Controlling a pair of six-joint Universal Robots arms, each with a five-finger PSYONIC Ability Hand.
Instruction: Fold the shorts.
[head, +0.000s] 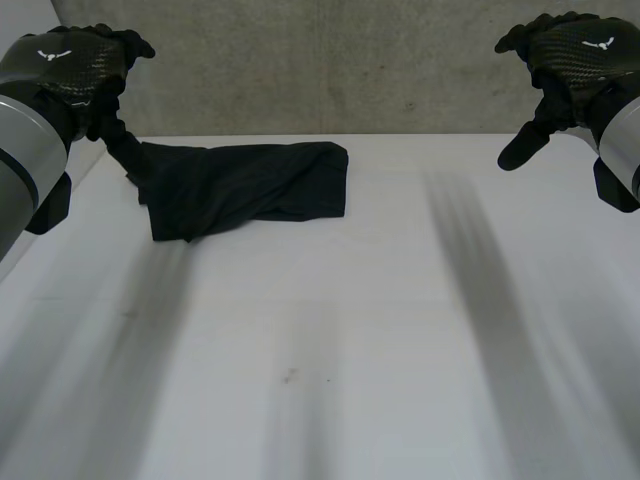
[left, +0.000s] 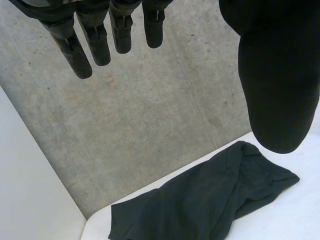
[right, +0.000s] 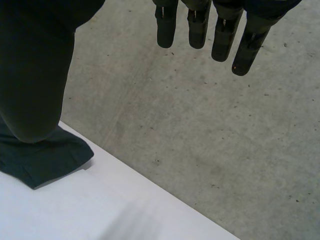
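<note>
Black shorts (head: 245, 187) lie folded in a rough rectangle at the far left of the white table (head: 350, 330), close to its back edge. My left hand (head: 75, 62) hangs raised above the table's left rim, just left of the shorts, fingers (left: 85, 40) straight and open, holding nothing. My right hand (head: 570, 55) is raised at the far right, well away from the shorts, also open with straight fingers (right: 220, 30). Beyond my left hand's thumb (left: 280, 75) lie the shorts (left: 210, 205). One end of the shorts (right: 45, 160) lies past my right thumb (right: 35, 75).
A grey concrete wall stands beyond the table's back edge. The table's left rear corner (left: 95, 220) sits near the shorts. Bare white tabletop stretches across the middle and front.
</note>
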